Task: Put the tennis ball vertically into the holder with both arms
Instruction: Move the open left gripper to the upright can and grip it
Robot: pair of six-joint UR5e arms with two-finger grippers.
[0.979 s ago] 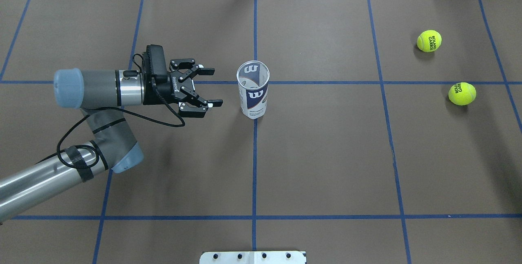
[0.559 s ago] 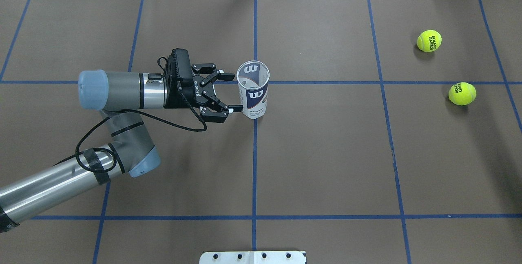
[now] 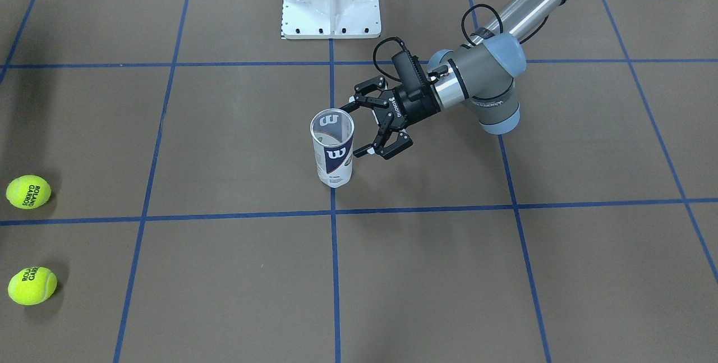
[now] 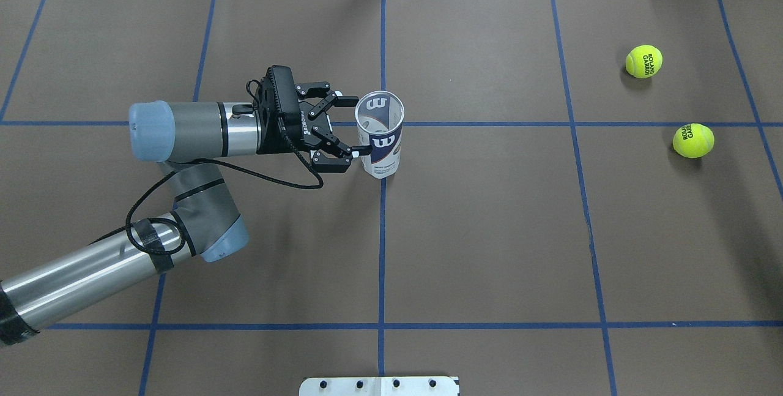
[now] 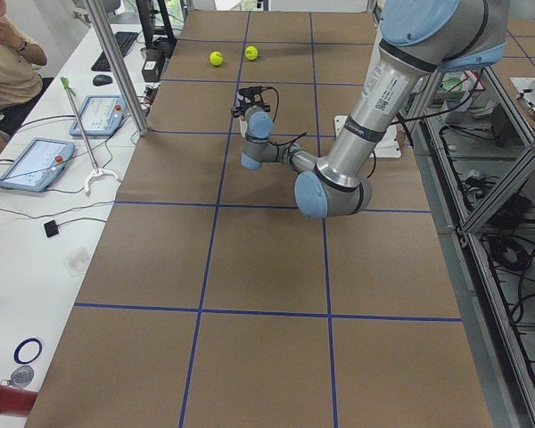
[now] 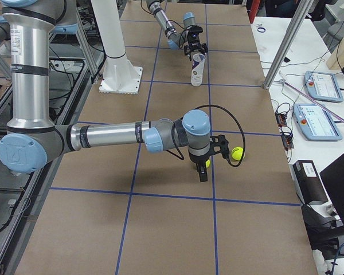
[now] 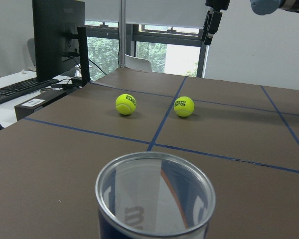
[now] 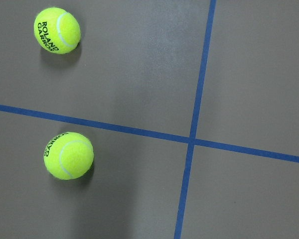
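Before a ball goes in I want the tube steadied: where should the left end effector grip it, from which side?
Grip the tube on its upper wall just below the rim, level, from the robot's left, where the left end effector sits open. It stands upright, mouth open; this leaves the top free.

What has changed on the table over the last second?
The left gripper moved across the table to the holder. Its open fingers now sit on either side of the tube and have not closed on it. The holder stayed upright in the same spot, and the two tennis balls did not move.
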